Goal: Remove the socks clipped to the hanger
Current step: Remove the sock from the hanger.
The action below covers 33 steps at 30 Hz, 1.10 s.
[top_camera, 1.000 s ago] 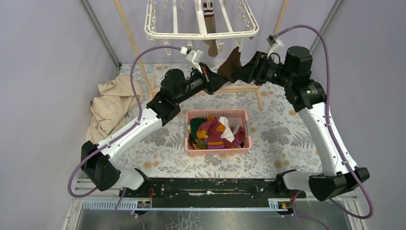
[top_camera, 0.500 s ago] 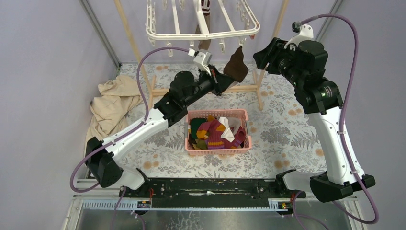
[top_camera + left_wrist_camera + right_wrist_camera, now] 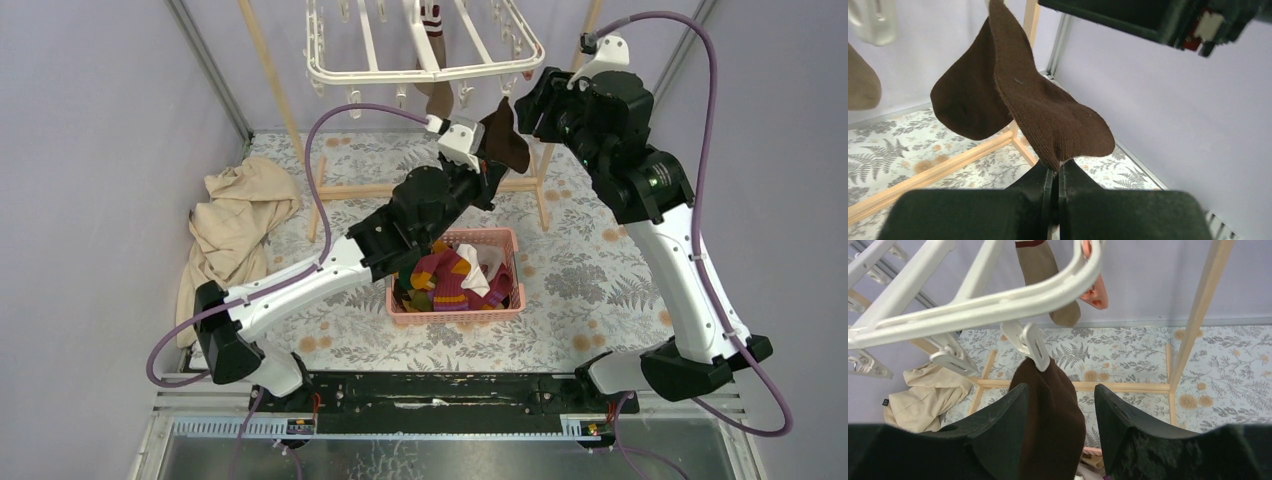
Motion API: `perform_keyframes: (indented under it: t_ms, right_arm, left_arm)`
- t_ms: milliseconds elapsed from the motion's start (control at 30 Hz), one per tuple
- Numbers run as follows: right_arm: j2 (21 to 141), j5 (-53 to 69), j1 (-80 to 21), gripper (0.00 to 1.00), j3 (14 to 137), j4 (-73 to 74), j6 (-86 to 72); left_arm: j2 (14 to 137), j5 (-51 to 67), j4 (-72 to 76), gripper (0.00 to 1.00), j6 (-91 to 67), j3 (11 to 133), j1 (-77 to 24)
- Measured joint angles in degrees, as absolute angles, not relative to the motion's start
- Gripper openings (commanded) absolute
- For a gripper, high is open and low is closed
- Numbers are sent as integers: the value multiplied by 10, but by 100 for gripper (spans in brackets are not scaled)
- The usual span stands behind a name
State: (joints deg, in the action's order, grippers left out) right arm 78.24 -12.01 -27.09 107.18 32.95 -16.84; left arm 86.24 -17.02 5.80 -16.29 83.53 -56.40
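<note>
Pinched low in the closed left gripper (image 3: 1055, 175), the brown sock (image 3: 1048, 120) is clear of the parted right gripper (image 3: 1059, 390) and stretched slantwise up to a clip (image 3: 1033, 345) on the hanger (image 3: 998, 300), over a fern-patterned worktop (image 3: 600, 270) between lilac walls (image 3: 100, 150).

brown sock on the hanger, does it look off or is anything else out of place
The brown sock hangs askew: its top is pinched in a clip at a corner of the hanger while the left claw, shut on its lower end, pulls it sideways. A beige cloth lies crumpled at the left of the table.
</note>
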Motion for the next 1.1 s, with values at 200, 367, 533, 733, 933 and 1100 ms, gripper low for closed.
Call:
perform_keyframes:
  t_ms: [200,367,533,733,933,1100]
  right_arm:
    - [818,-139,-289,59,1124,344,-149]
    - [849,-145,-298,59,1168,359,-139]
    - [872,-156,-308,61,1189,368,-135]
    - [888,-175,-327,62,1191,371,-128]
    - [905,-211,-349,64,1198,370,-112]
    - [915,-245,-355,64,1201,369,-97]
  left_arm:
    - [882,-263,45,0,-105,862,-605]
    - [902,-319,41,0,-62,888,-632]
    - [916,-364,36,0,-23,902,-653]
    - [923,-387,30,0,3,919,-665]
    - [925,-392,29,0,13,929,-668]
    - [926,-392,27,0,15,929,-668]
